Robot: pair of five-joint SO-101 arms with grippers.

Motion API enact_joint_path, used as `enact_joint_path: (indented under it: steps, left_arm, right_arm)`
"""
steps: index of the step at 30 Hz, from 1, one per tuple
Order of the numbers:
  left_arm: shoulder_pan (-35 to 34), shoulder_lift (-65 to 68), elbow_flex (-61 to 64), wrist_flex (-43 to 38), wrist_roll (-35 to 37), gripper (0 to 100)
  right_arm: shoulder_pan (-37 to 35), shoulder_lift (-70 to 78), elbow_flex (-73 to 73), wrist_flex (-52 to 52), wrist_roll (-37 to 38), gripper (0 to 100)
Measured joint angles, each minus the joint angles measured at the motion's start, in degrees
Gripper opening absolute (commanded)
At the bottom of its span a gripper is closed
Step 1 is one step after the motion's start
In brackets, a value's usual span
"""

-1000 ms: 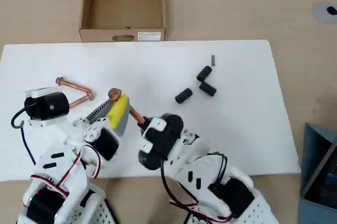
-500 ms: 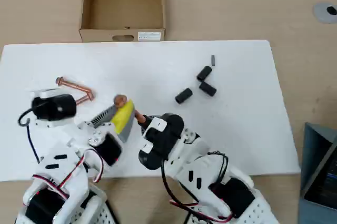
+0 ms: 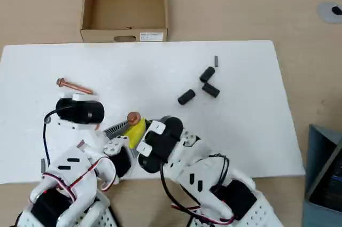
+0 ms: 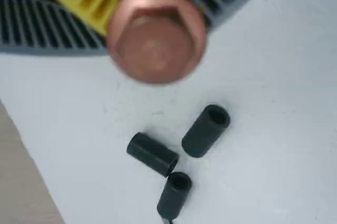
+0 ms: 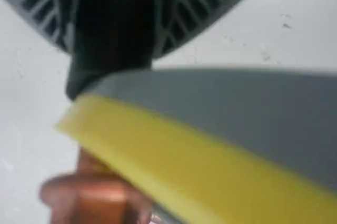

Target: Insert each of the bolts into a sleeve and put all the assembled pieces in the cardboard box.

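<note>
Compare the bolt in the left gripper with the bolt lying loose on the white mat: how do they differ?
The held bolt is clamped in the left gripper, its head end-on in the left wrist view; the loose bolt lies on its side on the mat, untouched. Both are copper-coloured.

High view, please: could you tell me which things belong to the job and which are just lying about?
Job: cardboard box, loose bolt, held bolt in left gripper, three loose sleeves, dark sleeve in right gripper.
Lying about: small grey pin, grey bin, grey disc.
</note>
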Motion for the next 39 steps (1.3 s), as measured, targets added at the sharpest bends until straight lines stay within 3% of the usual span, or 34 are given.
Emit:
enact_joint_path:
  steps: [4, 10, 15, 27, 33, 39]
  left_arm:
    - [0.00, -0.09, 0.44, 0.00, 0.00, 1]
    - [-1.32, -0.09, 0.35, 0.09, 0.00, 15]
    - [-3.52, 0.00, 0.44, 0.88, 0.00, 18]
    - [-4.66, 0.18, -3.25, 3.96, 0.00, 18]
    - [-5.89, 0.18, -8.09, 4.66, 0.00, 0]
    - [-11.87, 0.09, -9.32, 4.75, -6.77, 0]
  right_arm:
    - [0.00, 0.00, 0.35, 0.00, 0.00, 0.9]
    - [0.35, 0.00, 0.35, 0.00, 0.00, 0.9]
    - [0.44, 0.00, 0.26, -0.18, -0.18, 0.9]
    - [0.44, -0.09, 0.88, -0.18, -0.09, 0.9]
    - [0.35, -0.09, 0.88, -0.18, -0.09, 0.9]
    - [0.35, -0.09, 0.88, -0.18, -0.09, 0.9]
